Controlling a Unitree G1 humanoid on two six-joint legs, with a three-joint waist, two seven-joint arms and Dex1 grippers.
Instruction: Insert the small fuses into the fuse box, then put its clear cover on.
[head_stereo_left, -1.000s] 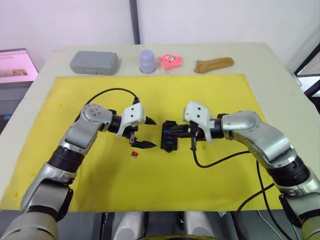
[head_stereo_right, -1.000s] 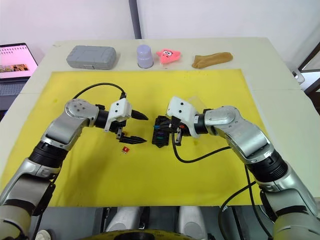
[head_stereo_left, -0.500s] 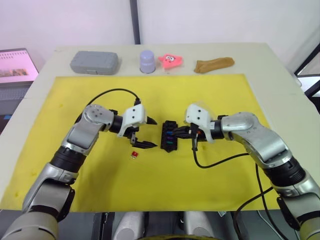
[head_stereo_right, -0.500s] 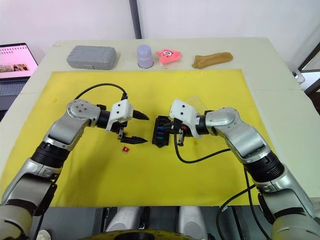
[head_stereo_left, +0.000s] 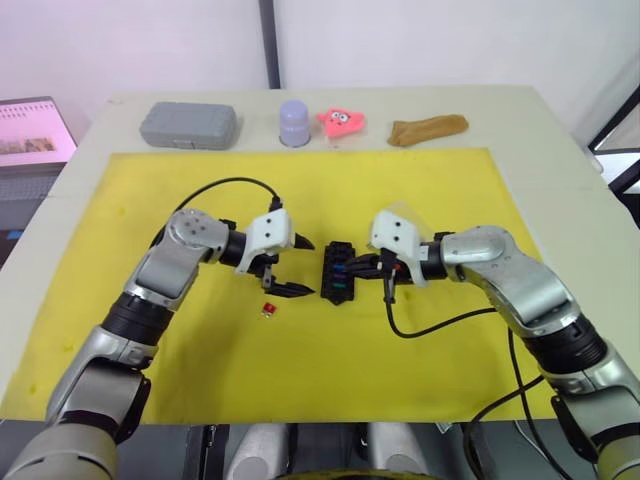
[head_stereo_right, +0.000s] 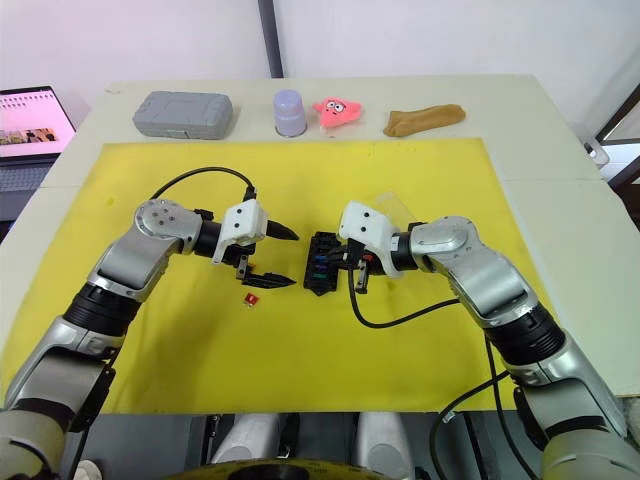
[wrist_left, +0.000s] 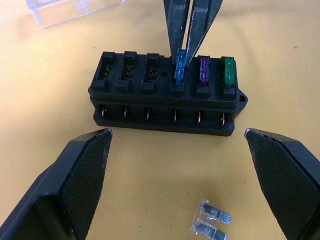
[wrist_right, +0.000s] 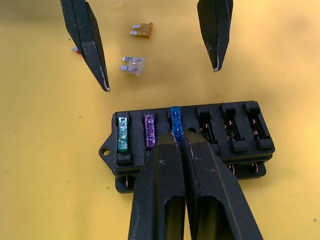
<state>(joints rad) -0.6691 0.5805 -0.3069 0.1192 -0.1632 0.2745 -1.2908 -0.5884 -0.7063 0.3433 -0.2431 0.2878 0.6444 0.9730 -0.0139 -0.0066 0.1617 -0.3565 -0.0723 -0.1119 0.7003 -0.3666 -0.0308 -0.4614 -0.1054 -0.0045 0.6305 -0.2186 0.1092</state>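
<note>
1. Three fuses sit in the fuse box: a green fuse, a purple fuse and a blue fuse. Three slots are bare.
2. I see my right gripper pinching the blue fuse, fingers pressed together on it, right over its slot.
3. My left gripper hangs just beside the box with its fingers spread wide (touching nothing).
4. On the yellow mat near the box lie a clear fuse, an amber fuse and a red fuse.
5. I see the clear cover lying on the mat past the box.
</note>
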